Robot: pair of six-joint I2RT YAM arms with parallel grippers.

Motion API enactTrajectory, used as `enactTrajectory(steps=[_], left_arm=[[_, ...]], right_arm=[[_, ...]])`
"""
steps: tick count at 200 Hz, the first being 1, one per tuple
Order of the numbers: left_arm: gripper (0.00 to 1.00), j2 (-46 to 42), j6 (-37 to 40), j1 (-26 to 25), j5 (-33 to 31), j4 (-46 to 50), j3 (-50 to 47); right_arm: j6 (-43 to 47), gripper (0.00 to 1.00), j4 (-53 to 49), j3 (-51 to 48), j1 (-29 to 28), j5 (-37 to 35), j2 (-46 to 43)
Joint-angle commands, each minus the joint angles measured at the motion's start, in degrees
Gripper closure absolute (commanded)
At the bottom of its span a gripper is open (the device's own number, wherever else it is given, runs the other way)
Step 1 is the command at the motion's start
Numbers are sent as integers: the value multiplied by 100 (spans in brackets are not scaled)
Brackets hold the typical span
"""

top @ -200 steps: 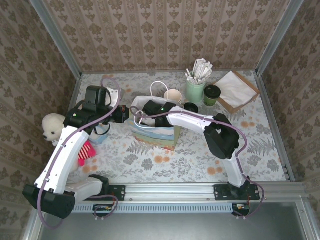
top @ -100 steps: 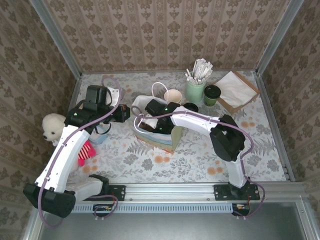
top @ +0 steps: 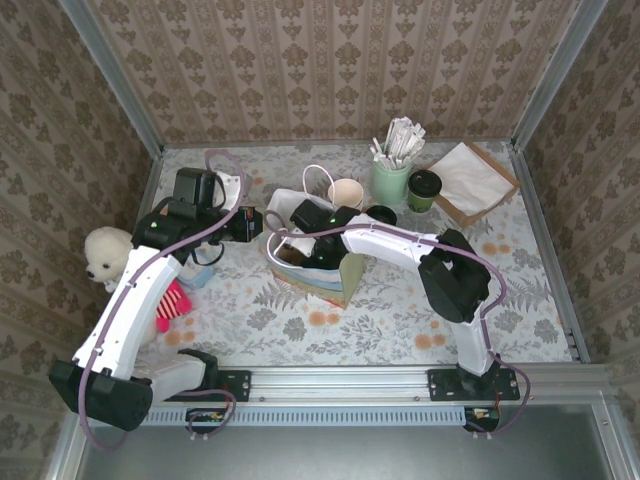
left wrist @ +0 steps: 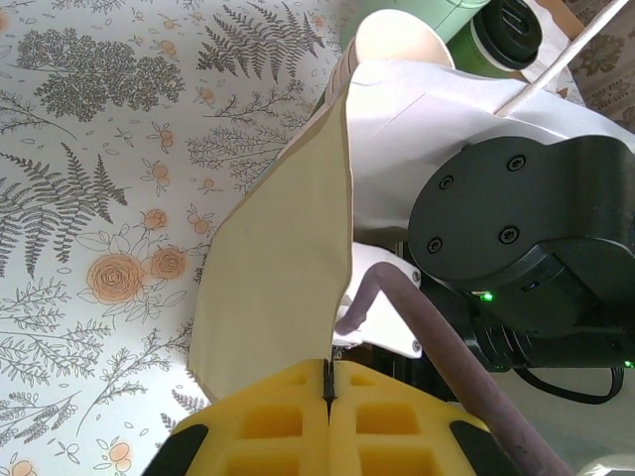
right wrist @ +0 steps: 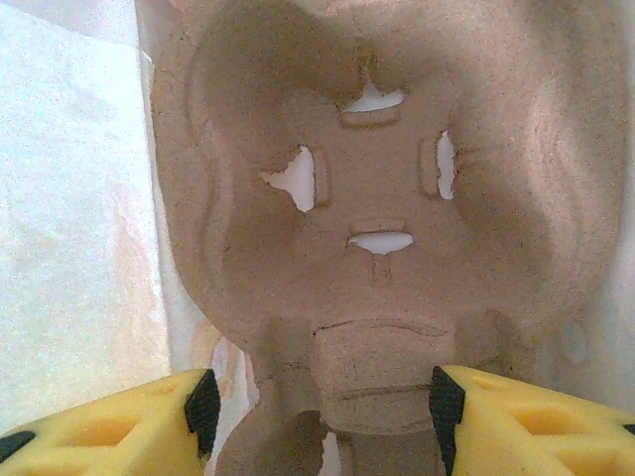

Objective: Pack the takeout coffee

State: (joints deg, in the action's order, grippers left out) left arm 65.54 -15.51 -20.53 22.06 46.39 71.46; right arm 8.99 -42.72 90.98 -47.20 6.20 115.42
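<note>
Left fingers (left wrist: 268,421) pinch the bag (left wrist: 288,268) rim; right fingers (right wrist: 536,426) gape above the carrier (right wrist: 377,198). Takeout coffee (top: 423,188): probably light, crushable; grasp mid-wall, gently.

From above and behind we look down on the whole table (top: 400,320); our left wrist view sits close beside the bag (left wrist: 288,258), also seen overhead; our right faces a cardboard tray (right wrist: 377,198) closely.

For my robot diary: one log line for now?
left gripper: shut on bag rim | right gripper: open over carrier in bag | coffee: outside bag
</note>
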Motion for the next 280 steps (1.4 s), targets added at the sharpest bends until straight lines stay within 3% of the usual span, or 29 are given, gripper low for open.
enactTrajectory(steps=[1,72,253,268,276,280], left_arm=[[100,106,-75,23,-27,63,30],[100,148,-83,23,-123,63,46],[100,-7,-206,41,-278,-8,-91],[100,13,-198,45,-294,-26,-90],[100,12,-191,41,-299,-25,-73],[100,5,-198,46,-314,-21,-67]], right_arm=[[182,38,25,-169,-59,-13,-293],[119,39,-73,-119,-127,-303,-37],[38,24,1143,-659,-128,-37,-2539],[40,17,1168,-738,-101,-66,-2766],[37,2,1360,-806,-84,-88,-2904],[32,0,1404,-839,-80,-99,-2981]])
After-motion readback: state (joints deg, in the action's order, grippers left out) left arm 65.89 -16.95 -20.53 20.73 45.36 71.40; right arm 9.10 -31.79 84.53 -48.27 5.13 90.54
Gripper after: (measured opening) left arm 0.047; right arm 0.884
